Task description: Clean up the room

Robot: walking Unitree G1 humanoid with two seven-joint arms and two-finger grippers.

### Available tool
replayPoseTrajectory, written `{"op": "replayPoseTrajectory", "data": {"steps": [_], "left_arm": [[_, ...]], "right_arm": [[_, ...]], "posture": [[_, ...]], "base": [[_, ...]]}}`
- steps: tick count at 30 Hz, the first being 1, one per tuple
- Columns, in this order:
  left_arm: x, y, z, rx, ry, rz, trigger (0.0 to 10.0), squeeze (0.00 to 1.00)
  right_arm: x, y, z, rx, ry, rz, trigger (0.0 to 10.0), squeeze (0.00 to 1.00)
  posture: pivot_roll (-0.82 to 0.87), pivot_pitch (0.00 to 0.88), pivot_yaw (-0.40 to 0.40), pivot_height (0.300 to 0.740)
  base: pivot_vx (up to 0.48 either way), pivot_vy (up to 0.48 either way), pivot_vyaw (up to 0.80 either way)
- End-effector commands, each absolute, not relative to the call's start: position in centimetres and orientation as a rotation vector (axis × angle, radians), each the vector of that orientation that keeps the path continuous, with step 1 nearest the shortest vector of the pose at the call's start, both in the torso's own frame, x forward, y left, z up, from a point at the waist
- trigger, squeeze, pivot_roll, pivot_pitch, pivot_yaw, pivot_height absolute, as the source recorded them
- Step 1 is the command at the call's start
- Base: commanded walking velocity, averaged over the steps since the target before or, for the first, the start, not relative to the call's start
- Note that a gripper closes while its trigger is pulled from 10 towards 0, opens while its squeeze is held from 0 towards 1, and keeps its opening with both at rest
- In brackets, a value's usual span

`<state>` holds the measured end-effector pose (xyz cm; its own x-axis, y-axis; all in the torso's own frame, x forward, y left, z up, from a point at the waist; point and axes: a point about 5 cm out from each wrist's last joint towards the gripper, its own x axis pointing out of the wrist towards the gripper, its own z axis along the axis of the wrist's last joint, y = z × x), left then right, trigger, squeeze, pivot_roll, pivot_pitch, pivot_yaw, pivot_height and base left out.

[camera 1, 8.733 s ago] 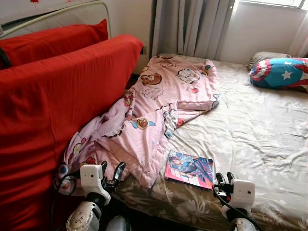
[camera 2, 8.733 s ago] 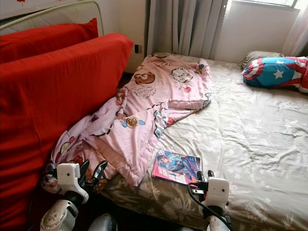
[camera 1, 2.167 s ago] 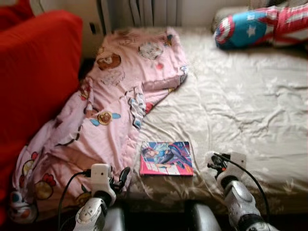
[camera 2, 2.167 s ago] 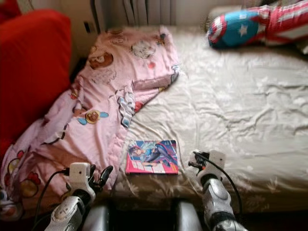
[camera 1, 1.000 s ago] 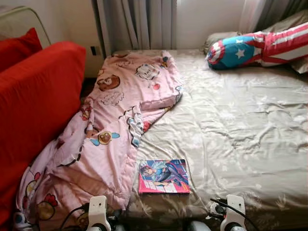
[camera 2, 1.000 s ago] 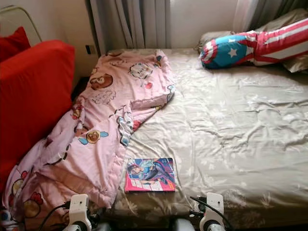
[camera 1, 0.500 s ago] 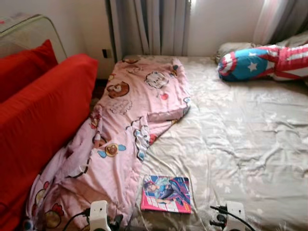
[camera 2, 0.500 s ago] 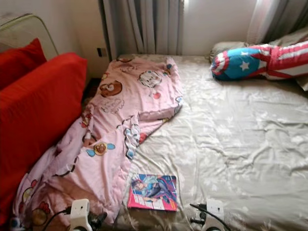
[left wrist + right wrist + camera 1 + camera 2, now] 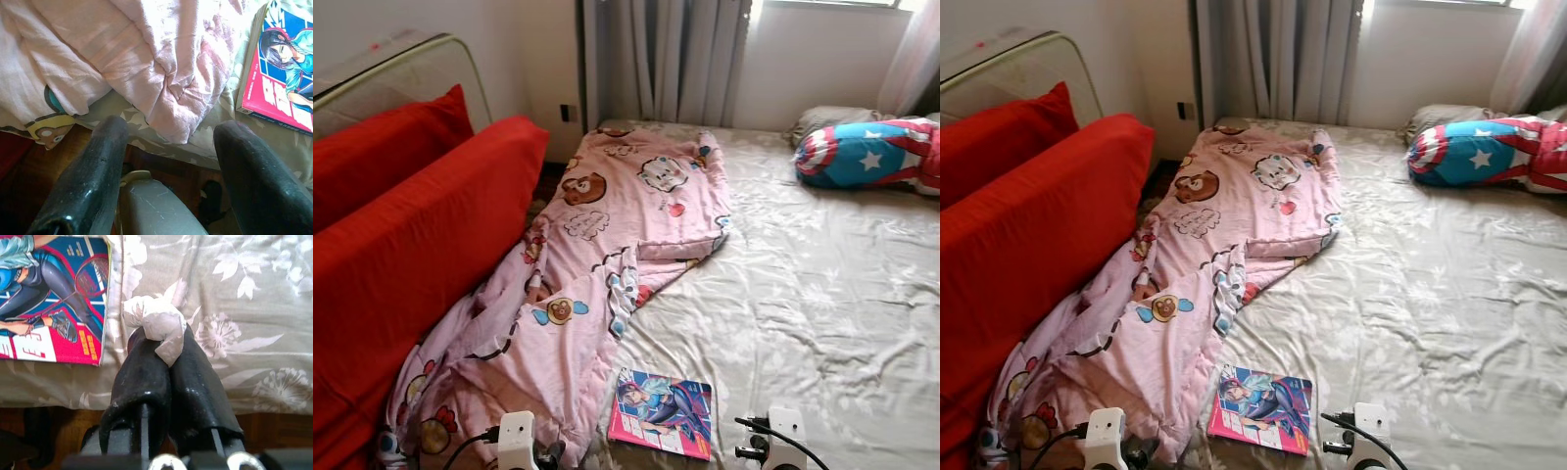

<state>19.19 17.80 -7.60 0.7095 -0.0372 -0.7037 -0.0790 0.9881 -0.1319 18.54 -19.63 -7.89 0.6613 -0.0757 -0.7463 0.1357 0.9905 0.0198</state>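
Bedroom scene, rumpled floral bed under a curtained window. Right tool is clenched on a crumpled white tissue, which sticks out past its tips over the bed's near edge. It's a wad, so no real long axis that I can tell. Just beside that tool lies a comic book, flat, long side running roughly away from the robot. Left tool hangs released near the pink blanket. Looks like the trash-carrying step; next it needs a bin.
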Motion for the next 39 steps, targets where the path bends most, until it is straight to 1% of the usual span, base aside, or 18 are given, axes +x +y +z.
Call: {"op": "replayPoseTrajectory", "data": {"steps": [1,5,14,24,31,39], "left_arm": [[19.0,17.8,-7.8,-0.156,0.804,0.026,10.0,0.00],[19.2,17.9,-7.7,-0.152,0.800,0.023,10.0,0.00],[19.0,18.6,-7.7,-0.136,0.804,0.032,10.0,0.00],[18.8,18.7,-7.8,-0.117,0.812,0.004,10.0,0.00],[18.4,18.5,-8.0,-0.111,0.828,-0.009,10.0,0.00],[17.3,18.9,-8.4,-0.112,0.856,0.010,10.0,0.00]], "right_arm": [[18.9,-19.8,-7.7,0.074,0.825,-0.133,10.0,0.00],[19.0,-19.7,-7.6,0.083,0.819,-0.131,10.0,0.00],[18.8,-19.4,-7.8,0.093,0.833,-0.132,10.0,0.00],[18.8,-19.0,-7.9,0.049,0.843,-0.109,10.0,0.00],[18.5,-18.9,-8.0,0.039,0.849,-0.105,10.0,0.00],[18.4,-18.9,-8.1,0.039,0.850,-0.105,10.0,0.00]], "posture": [[-0.05,0.000,-0.042,0.716],[-0.04,0.000,-0.043,0.740],[-0.04,0.000,-0.032,0.740],[-0.03,0.000,-0.037,0.740],[-0.03,0.000,-0.037,0.740],[-0.03,0.000,-0.038,0.740]], "base": [[0.000,0.000,0.00],[0.000,0.000,0.00],[0.000,0.000,0.00],[0.000,0.000,0.00],[0.000,0.000,0.80],[0.000,0.000,0.80]]}}
